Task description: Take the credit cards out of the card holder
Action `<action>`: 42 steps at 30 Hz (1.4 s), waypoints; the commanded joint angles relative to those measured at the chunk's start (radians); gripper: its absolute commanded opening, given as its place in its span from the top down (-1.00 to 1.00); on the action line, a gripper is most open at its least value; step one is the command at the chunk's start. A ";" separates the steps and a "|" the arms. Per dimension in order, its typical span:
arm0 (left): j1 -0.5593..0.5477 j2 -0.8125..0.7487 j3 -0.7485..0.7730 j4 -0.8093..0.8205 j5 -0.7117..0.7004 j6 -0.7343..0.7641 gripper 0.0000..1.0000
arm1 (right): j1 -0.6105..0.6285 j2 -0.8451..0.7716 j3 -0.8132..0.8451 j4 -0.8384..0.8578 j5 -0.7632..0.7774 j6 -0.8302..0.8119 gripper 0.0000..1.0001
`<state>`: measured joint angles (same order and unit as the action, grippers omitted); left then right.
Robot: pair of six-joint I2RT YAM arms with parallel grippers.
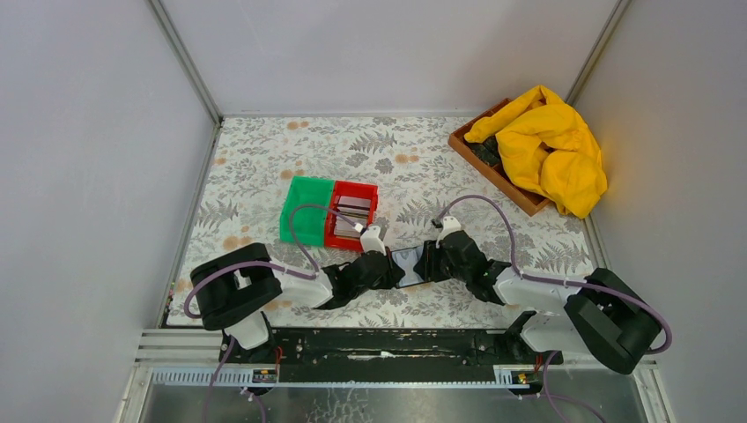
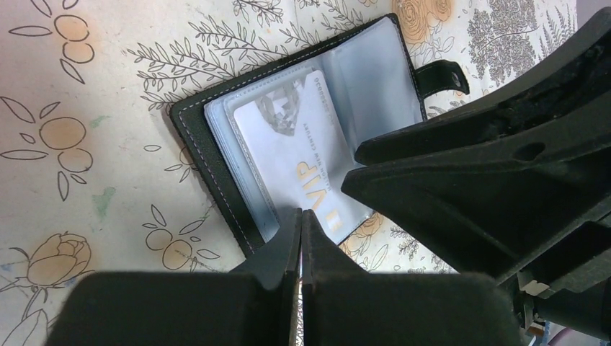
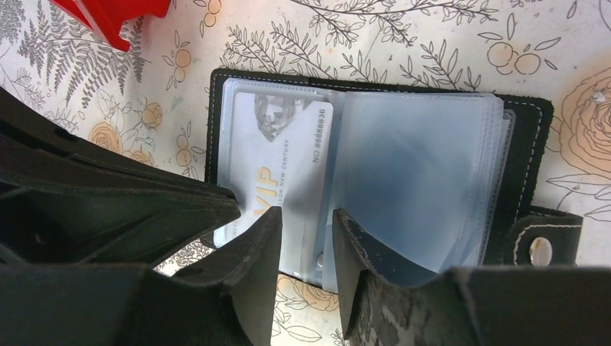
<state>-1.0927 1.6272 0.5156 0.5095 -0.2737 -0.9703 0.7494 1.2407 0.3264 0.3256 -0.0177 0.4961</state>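
Note:
The black card holder (image 1: 407,264) lies open on the floral cloth between my two grippers. A grey-white VIP card (image 2: 295,151) sits in its left sleeve. It also shows in the right wrist view (image 3: 281,144). My left gripper (image 2: 301,215) is shut, with its tips resting on the card's near edge. My right gripper (image 3: 306,223) is open, with its jaws either side of the sleeve pages by the spine. Its right finger (image 3: 375,252) lies over the bluish-grey sleeves (image 3: 418,158). Several cards (image 1: 351,211) lie in the red bin (image 1: 357,184).
A green bin (image 1: 304,211) adjoins the red bin just behind the holder. A wooden tray (image 1: 471,145) with a yellow cloth (image 1: 551,145) is at the back right. The holder's snap strap (image 3: 537,245) sticks out on its right side. Grey walls enclose the table.

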 commanded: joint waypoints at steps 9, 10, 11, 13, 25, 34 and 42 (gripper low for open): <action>-0.004 0.022 -0.034 -0.019 0.011 0.005 1.00 | -0.018 0.018 -0.027 0.149 -0.215 0.019 0.24; -0.005 0.021 -0.033 -0.020 0.011 0.005 1.00 | -0.019 0.023 -0.028 0.154 -0.226 0.019 0.24; -0.004 0.018 -0.033 -0.021 0.011 0.005 1.00 | -0.019 0.026 -0.029 0.162 -0.239 0.019 0.25; -0.004 0.015 -0.034 -0.024 0.011 0.007 1.00 | -0.023 0.028 -0.035 0.190 -0.275 0.024 0.26; -0.004 -0.015 -0.049 -0.030 0.012 0.007 1.00 | -0.046 0.023 -0.078 0.314 -0.355 0.084 0.31; -0.005 -0.141 -0.071 -0.097 -0.014 0.024 1.00 | -0.047 0.023 -0.052 0.180 -0.233 0.046 0.31; -0.005 -0.185 -0.084 -0.131 -0.029 0.034 1.00 | -0.047 0.054 -0.047 0.180 -0.227 0.049 0.31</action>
<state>-1.0927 1.4506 0.4465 0.4004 -0.2745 -0.9585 0.7086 1.2839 0.2527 0.5060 -0.2733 0.5575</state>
